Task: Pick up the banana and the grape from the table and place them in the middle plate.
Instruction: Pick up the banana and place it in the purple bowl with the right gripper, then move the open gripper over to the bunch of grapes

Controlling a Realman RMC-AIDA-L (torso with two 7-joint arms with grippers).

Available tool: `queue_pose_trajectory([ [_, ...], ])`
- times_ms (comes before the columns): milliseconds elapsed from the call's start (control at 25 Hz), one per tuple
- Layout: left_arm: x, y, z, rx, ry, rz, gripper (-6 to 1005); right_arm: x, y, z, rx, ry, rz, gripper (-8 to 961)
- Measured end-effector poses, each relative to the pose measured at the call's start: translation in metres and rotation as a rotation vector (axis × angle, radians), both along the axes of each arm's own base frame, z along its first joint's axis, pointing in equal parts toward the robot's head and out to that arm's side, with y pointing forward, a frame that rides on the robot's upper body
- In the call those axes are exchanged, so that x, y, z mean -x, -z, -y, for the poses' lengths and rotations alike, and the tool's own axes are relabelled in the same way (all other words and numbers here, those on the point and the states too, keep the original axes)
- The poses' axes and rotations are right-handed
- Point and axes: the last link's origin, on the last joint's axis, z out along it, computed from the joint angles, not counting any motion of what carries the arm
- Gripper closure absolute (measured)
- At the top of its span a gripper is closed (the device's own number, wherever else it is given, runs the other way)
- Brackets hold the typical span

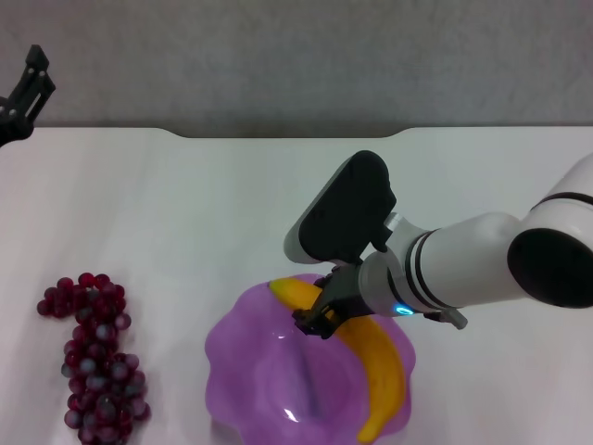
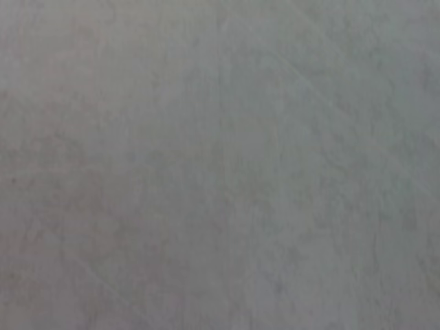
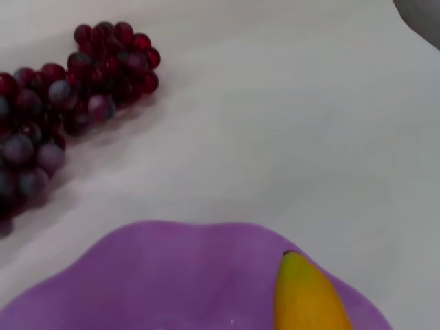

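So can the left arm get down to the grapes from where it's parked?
Probably yes. The left gripper is parked at the table's far left edge, and the grape lies on bare tabletop on that same side, apart from the middle plate, nothing covering it. The right gripper is over the banana.

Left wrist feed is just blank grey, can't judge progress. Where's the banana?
Observer: The banana lies in the middle plate, along its right side, with the right gripper right at it.
Operator: Still gripped?
Observer: Cannot tell; the head view does not show the fingers clearly enough, and the right wrist view shows only the banana's tip over the plate rim.
Operator: Grape?
Observer: The grape is on the table, to the left of the plate, not touching it.
Operator: Left arm?
Observer: The left gripper is raised at the far left edge, well away from the grape.
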Motion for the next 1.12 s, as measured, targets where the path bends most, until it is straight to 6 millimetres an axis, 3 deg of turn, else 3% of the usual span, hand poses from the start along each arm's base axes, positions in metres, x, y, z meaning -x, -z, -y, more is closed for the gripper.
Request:
queue_pose_trajectory([
  [320, 0.0, 0.0, 0.0, 0.0, 0.0, 0.0, 122, -0.001, 0.0, 0.0, -0.002, 0.004, -0.002, 393],
  [640, 0.002, 0.001, 0.001, 0.002, -0.005, -0.001, 122, 0.012, -0.003, 0.003, -0.019, -0.025, -0.073, 301],
  [880, 0.003, 0.001, 0.001, 0.005, -0.01, -0.001, 122, 0.028, -0.021, 0.003, -0.086, -0.066, -0.193, 276],
  [1120, 0.001, 0.005, 0.001, 0.018, -0.007, -0.004, 122, 0.033, -0.054, 0.001, -0.213, -0.103, -0.33, 277],
])
